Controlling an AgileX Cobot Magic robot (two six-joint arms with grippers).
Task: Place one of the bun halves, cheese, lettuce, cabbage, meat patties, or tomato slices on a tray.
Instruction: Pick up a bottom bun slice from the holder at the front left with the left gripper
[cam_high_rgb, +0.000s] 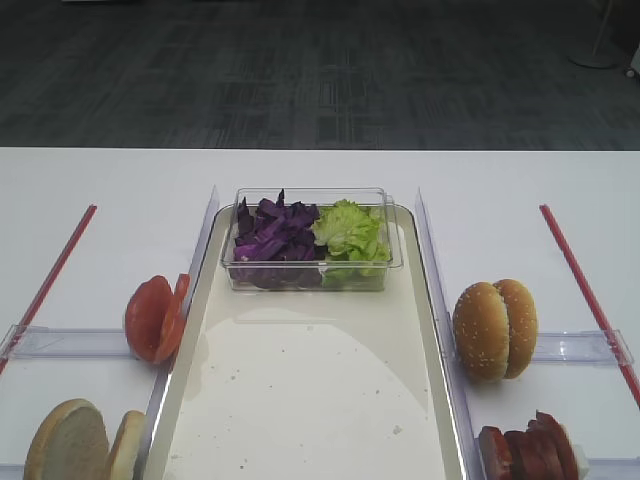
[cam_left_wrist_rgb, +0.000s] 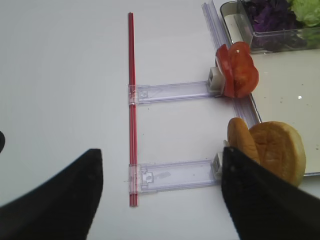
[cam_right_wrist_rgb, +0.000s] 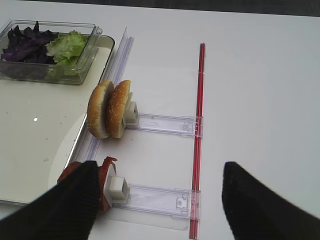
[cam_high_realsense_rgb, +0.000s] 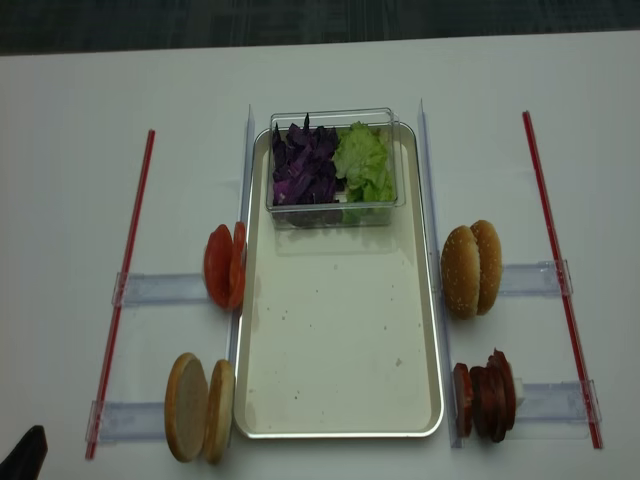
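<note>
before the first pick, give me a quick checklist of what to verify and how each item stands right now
1. Long cream metal tray has bare floor for an ingredient: ok, the near part is free.
2. Clear plastic box of purple cabbage and green lettuce sits inside the tray at its far end: ok.
3. Red tomato slices and pale bun bottoms stand upright in the left-side holders: ok.
4. Sesame bun tops and dark red meat slices stand upright in the right-side holders: ok.
5. Left claw open and holding nothing: ok.
6. Right claw open and holding nothing: ok.
7. Cheese located: not ok, none visible.
</note>
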